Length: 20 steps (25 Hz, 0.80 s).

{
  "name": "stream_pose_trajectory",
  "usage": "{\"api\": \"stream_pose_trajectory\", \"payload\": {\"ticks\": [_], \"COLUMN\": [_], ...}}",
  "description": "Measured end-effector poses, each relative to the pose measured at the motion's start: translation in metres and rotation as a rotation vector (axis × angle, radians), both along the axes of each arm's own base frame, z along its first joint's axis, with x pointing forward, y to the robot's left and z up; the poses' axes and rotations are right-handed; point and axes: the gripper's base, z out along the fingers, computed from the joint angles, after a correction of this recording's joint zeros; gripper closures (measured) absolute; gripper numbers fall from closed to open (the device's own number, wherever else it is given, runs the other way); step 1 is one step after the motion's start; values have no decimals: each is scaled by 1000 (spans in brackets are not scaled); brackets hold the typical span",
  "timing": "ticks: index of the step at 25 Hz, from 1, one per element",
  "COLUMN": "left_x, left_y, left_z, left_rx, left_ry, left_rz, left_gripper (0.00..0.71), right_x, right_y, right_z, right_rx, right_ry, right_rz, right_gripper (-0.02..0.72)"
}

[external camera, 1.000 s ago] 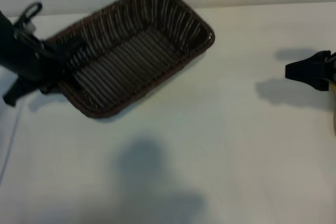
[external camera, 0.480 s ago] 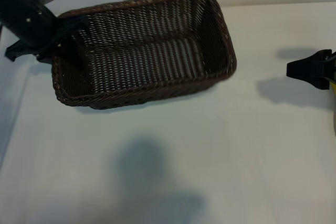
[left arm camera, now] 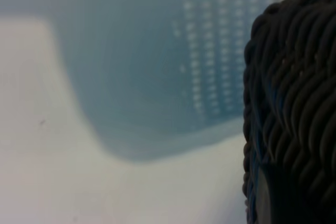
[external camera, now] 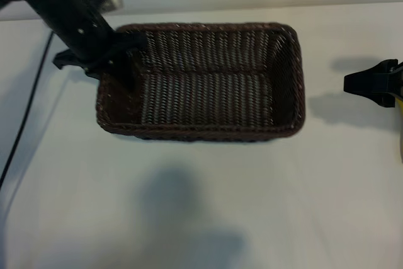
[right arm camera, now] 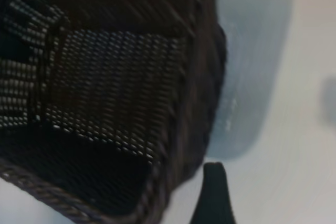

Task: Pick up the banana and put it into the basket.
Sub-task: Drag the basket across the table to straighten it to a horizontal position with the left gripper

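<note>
Now that the basket (external camera: pixel 208 80) has swung from a diagonal lie to square across the desk (external camera: pixel 201 206), I read positioning as nearly done. My left gripper (external camera: pixel 119 67) has its jaws clamped on the basket's left wall. Right of the basket, my right gripper (external camera: pixel 352 84) hangs with jaws open. Only a sliver of the banana is visible, at the right edge of the exterior view.

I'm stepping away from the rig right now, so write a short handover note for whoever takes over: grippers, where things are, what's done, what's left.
Left gripper: clamped on the basket's left end wall, holding it mid-table.
Right gripper: open, holding nothing, idle at the table's right edge.
Basket: nothing inside it.
Banana: just in view at the exterior camera's right edge, by the right gripper.
Done: basket brought to the middle of the table.
Left: release the basket, pick up the banana, place it in the basket.
</note>
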Motion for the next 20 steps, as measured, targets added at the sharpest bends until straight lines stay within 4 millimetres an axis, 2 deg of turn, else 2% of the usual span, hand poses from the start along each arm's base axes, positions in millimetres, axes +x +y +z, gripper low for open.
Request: {"api": "stream_pose_trajectory", "payload": {"ticks": [8,20], "left_x": [8,8], "left_y": [-9,-18], "left_z": [-30,-47], "left_rx": [10,17], "left_ry": [10,26], "left_rz": [3,-17], "left_gripper": [551,551], "right_x": [0,0], "right_y": [0,0], "right_z": [0,0], "right_rx": [-1,-2], "right_ry": [0,-2], "right_rz": [-1,-4], "right_gripper": [133,133]}}
